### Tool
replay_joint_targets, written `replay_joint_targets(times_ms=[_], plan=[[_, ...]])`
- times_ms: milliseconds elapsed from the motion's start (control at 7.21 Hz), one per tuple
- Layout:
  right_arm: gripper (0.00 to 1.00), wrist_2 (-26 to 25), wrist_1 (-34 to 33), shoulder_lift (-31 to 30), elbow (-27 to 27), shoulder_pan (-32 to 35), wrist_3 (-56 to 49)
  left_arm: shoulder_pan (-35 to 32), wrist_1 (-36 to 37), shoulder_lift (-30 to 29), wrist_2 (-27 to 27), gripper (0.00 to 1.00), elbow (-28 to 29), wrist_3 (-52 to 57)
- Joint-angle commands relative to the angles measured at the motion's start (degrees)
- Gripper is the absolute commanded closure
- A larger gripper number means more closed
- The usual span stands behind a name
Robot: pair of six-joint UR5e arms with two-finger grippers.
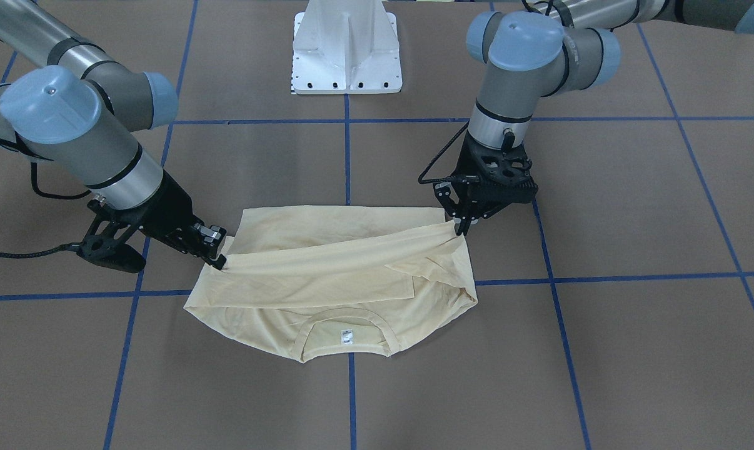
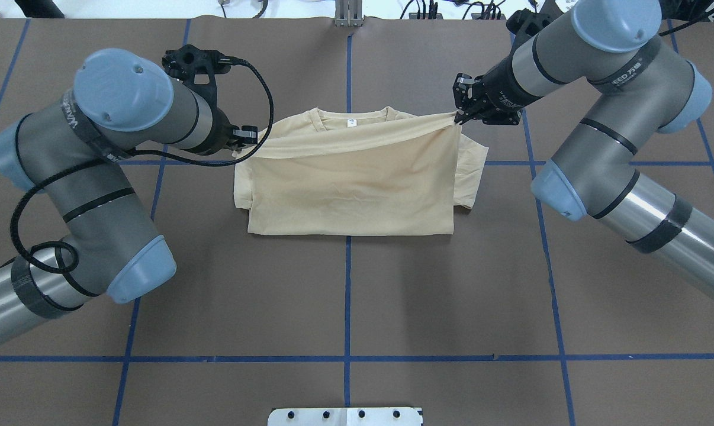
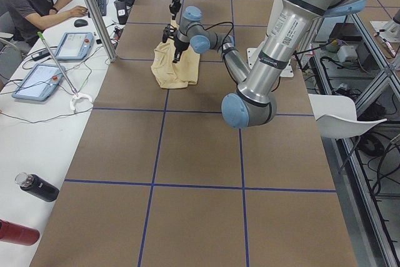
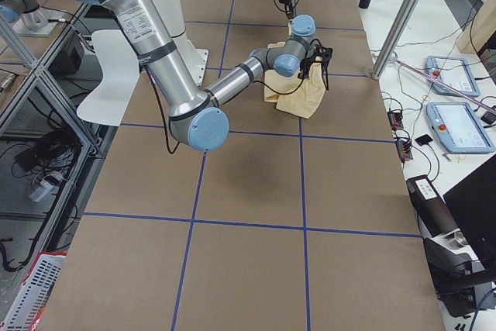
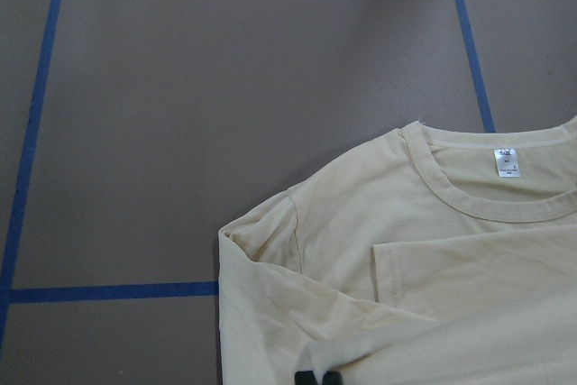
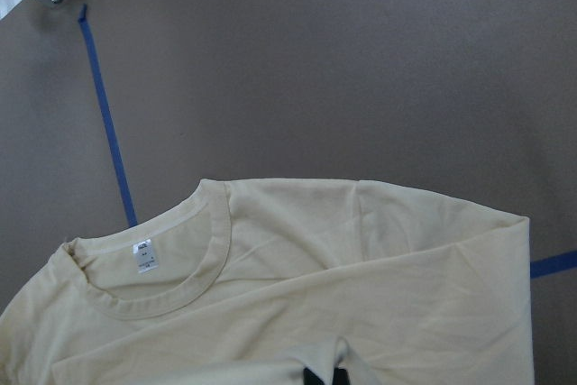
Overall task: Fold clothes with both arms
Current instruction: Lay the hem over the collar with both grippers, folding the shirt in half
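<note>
- Collar (image 1: 346, 320) is lying closest to me in the front view, label (image 1: 346, 336) facing up, on the shirt (image 1: 327, 275) resting mid-table.
- Left gripper (image 1: 461, 226) and right gripper (image 1: 219, 257) are each pinching one end of the lifted edge, jaws closed on cloth, stretching it between them.
- I'm judging the cloth light, limp and prone to sagging, so end corners are looking like the right hold.
- Table (image 1: 602, 350) is showing open surface all round, giving room to carry the edge toward the collar.
</note>
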Motion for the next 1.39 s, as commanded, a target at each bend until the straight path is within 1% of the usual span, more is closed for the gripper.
replay_joint_targets(times_ms=[0,139,278,416,555,833,971,1249], plan=[[1.0,-0.1,0.2,1.4,-4.2,0.0,-3.0,-2.2,-6.0,-2.4,0.0,1.0,7.3,0.0],[1.0,-0.2,0.2,2.9,-6.3,0.0,-3.1,-3.1,-7.9,-3.4,0.0,1.0,10.1,0.3],[1.0,-0.6,0.3,4.8,-9.4,0.0,-3.3,-4.0,-10.4,-4.8,0.0,1.0,13.8,0.4],[1.0,-0.7,0.3,5.2,-10.3,0.0,-3.4,-4.1,-11.9,-5.6,0.0,1.0,16.8,0.4],[1.0,-0.8,0.3,5.3,-11.2,0.0,-3.6,-4.1,-13.4,-5.7,0.0,1.0,18.6,0.4],[1.0,-1.0,0.3,5.6,-11.9,-0.1,-3.7,-4.0,-15.7,-5.9,0.0,1.0,21.3,0.3],[1.0,-1.1,0.3,5.8,-12.9,-0.2,-3.7,-3.7,-15.8,-5.8,0.0,1.0,21.3,0.3],[1.0,-2.0,2.5,5.8,-14.4,-0.8,-3.7,-2.7,-16.1,-5.9,0.0,1.0,21.3,-0.3]])
